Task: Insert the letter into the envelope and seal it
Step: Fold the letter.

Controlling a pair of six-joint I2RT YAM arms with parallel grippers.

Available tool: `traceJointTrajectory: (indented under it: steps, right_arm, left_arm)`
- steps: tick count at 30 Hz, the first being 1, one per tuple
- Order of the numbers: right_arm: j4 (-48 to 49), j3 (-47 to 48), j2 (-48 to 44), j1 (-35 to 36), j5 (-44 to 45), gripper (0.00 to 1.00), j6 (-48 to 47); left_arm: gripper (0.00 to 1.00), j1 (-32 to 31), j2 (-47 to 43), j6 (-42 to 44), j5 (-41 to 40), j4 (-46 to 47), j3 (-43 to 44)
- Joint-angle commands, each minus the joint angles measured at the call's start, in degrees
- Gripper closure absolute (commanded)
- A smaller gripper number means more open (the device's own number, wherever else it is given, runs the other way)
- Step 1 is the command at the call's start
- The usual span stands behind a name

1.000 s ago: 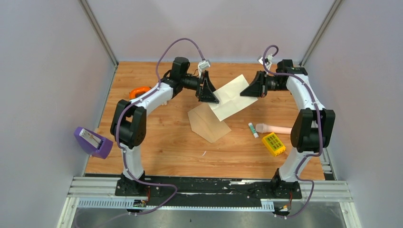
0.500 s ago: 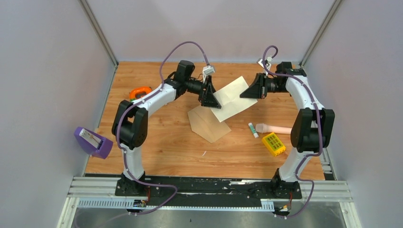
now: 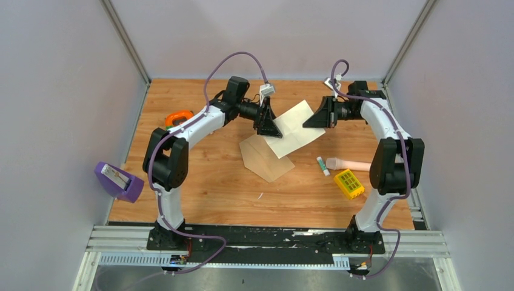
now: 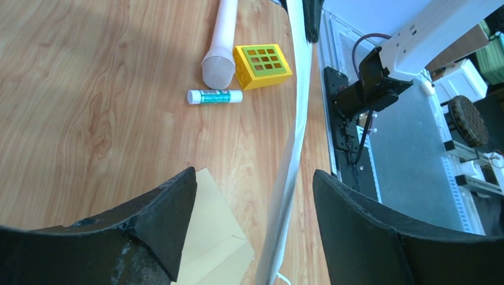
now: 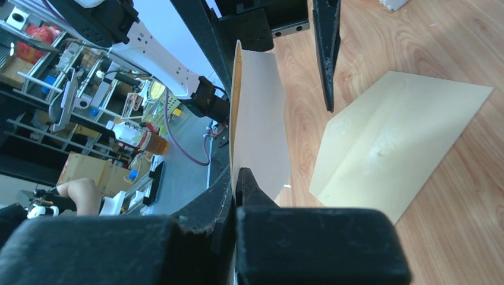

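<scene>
The pale letter [image 3: 295,125] is held up off the table by its right corner in my right gripper [image 3: 311,119], which is shut on it. In the right wrist view the sheet [image 5: 257,119] stands edge-up out of the closed gripper [image 5: 236,173]. My left gripper [image 3: 271,126] is open at the letter's left edge. In the left wrist view the sheet [image 4: 295,148] runs edge-on between the spread fingers of that gripper [image 4: 254,175], nearer the right finger [image 4: 362,231] and touching neither. The tan envelope [image 3: 265,159] lies flat on the table below, also seen in both wrist views [image 4: 208,240] [image 5: 392,148].
A glue stick [image 3: 323,165], a pink microphone-shaped object [image 3: 350,163] and a yellow gridded block [image 3: 349,183] lie right of the envelope. An orange object [image 3: 178,116] sits at the far left. A purple holder [image 3: 118,180] hangs over the left table edge.
My right gripper has carried the letter a little to the left. My left gripper has shifted slightly right, and its open fingers still straddle the letter's left edge.
</scene>
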Motion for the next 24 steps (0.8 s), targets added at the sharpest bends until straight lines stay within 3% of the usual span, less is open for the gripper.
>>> traceJointTrajectory:
  steps: [1,9,22,24]
  right_arm:
    - [2.91,1.05,-1.07,2.50,-18.02,1.00,0.30]
    - [2.98,3.55,-2.69,2.80,-7.50,1.00,-1.52]
    - [2.93,3.72,-1.50,4.60,-3.33,1.00,-1.82]
    - [2.95,3.28,-2.38,5.77,-1.13,0.94,-2.89]
  left_arm:
    - [0.24,-0.51,-0.52,1.74,1.12,-1.20,3.18]
    - [0.48,-0.58,0.14,0.70,2.07,-1.38,3.44]
    - [0.64,-0.59,-0.34,0.42,2.78,-1.12,3.58]
    - [0.67,-0.52,-0.12,-0.01,2.36,-1.09,3.72]
